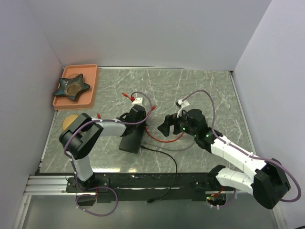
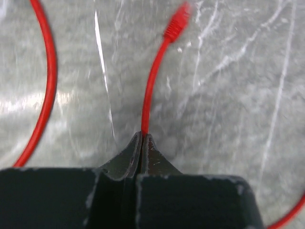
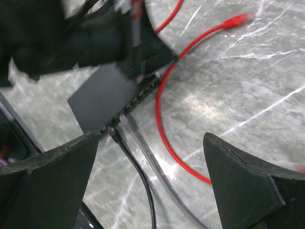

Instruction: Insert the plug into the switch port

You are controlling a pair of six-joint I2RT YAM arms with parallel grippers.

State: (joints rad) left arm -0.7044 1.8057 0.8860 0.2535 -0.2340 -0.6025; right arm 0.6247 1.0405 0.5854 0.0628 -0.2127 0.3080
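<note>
Closest in, the left jaws are filling the bottom of the left wrist view. They're sitting fully closed and pinching the red cable (image 2: pixel 148 90), which is coming straight out from between the tips. We're seeing the plug (image 2: pixel 177 24) at the far end of that short run, well ahead of the tips and not touching them (it's blurred, so we're not calling whether it's resting on the worktop (image 1: pixel 205 86) or hanging just over it). Another stretch of red cable is curving past on the left of that view.

On the other side, the right jaws are standing wide open and holding nothing. We're looking between the two fingers (image 3: pixel 52 176) down onto a red loop lying on the marble.

From that wrist view the switch (image 3: pixel 107 98) is lying flat, partly under the left arm (image 1: pixel 109 128). Its port row (image 3: pixel 136 101) is running along the edge facing the loop. The plug is sitting off to the side of that row, apart from it and not in any port. A black cable (image 3: pixel 138 181) is meeting the switch at its near corner, with a clear strip (image 3: pixel 157 164) trailing just beside it.

From the top camera, the switch is sitting near mid-worktop between the two arms, closer to the left one. An orange tray (image 1: pixel 90 83) is sitting at the far left corner, carrying a star-shaped dish (image 1: pixel 71 87). A round tan disc (image 1: pixel 69 121) is peeking out beside the left arm.
</note>
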